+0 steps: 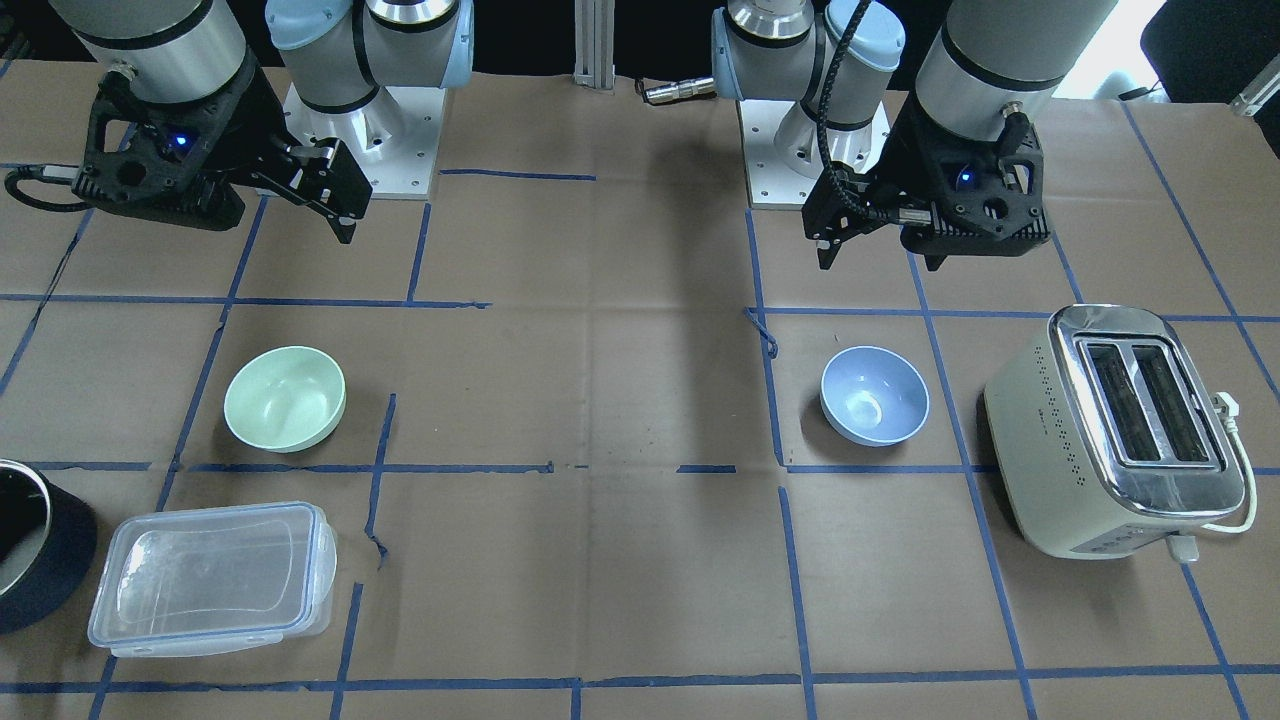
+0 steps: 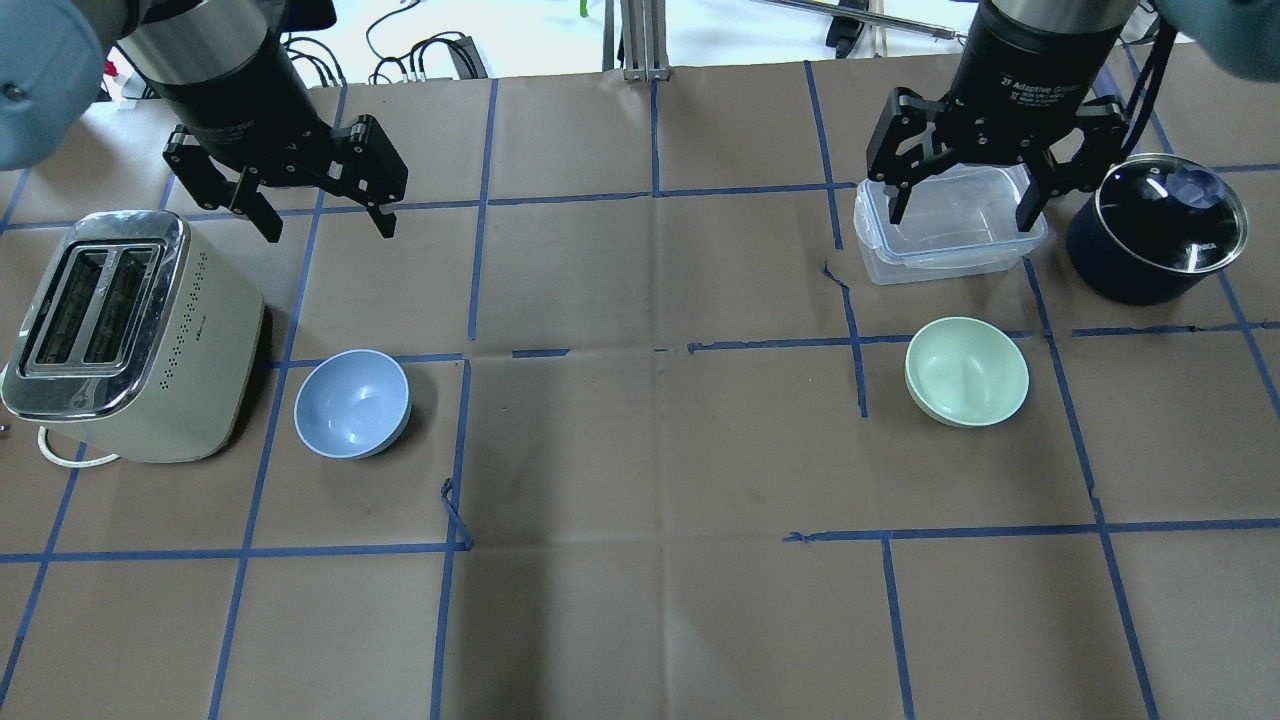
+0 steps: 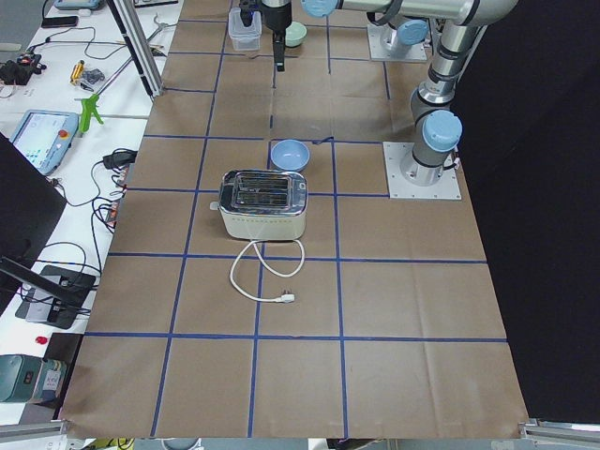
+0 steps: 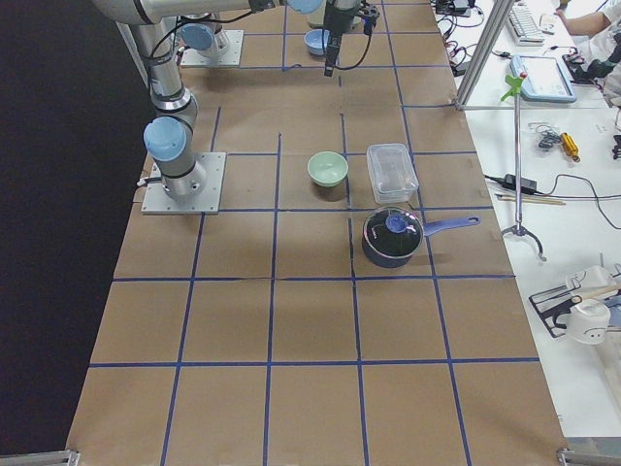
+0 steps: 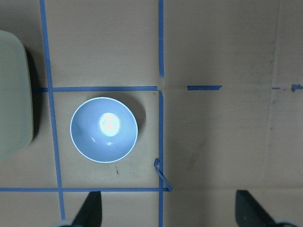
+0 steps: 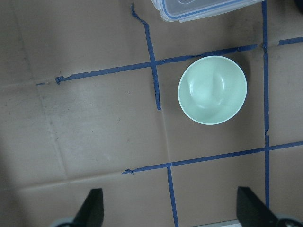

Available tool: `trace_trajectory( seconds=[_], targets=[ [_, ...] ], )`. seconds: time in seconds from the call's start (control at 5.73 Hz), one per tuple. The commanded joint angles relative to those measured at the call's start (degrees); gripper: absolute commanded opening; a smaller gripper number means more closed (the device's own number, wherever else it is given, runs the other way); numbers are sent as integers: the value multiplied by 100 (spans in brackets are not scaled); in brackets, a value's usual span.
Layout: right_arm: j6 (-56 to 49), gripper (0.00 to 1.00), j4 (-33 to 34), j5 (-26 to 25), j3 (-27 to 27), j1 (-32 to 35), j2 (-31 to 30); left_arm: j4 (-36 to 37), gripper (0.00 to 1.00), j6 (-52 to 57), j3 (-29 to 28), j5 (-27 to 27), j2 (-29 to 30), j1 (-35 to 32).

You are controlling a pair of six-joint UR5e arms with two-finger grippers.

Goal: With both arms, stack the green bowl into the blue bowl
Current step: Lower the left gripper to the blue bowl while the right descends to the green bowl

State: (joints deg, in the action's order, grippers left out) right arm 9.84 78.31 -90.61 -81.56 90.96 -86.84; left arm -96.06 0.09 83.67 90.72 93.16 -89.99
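The green bowl (image 2: 966, 371) sits upright on the brown table on my right side; it also shows in the front view (image 1: 285, 398) and the right wrist view (image 6: 212, 90). The blue bowl (image 2: 352, 403) sits upright on my left side, next to the toaster; it also shows in the front view (image 1: 875, 395) and the left wrist view (image 5: 104, 129). My left gripper (image 2: 325, 215) is open and empty, high above the table, beyond the blue bowl. My right gripper (image 2: 960, 215) is open and empty, high over the bare table, on the near side of the green bowl.
A cream toaster (image 2: 120, 330) stands left of the blue bowl, its cord (image 3: 267, 281) trailing off. A clear lidded container (image 2: 945, 250) and a dark pot with a glass lid (image 2: 1155, 230) stand beyond the green bowl. Blue tape lines grid the table.
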Motion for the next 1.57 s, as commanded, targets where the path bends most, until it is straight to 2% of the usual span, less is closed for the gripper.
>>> trace_trajectory(
  seconds=[0.0,0.7,0.87,1.05,1.22,1.4],
  targets=[
    [0,100,0,0,0,0,-8,0,99,0,0,15,-9,-1],
    [0,100,0,0,0,0,-8,17,99,61,0,42,-70,8],
    [-174,100,-9,-26,-35,-52,9,35,99,523,61,7,-114,51],
    [-811,100,9,-26,-53,-261,-34,61,99,736,149,-2,-106,148],
    [-1209,100,-69,-35,-70,-690,-43,227,99,869,576,-2,-166,149],
    [-1987,100,-70,-27,-192,-1242,-52,785,99,879,1050,7,-193,157]
  ],
)
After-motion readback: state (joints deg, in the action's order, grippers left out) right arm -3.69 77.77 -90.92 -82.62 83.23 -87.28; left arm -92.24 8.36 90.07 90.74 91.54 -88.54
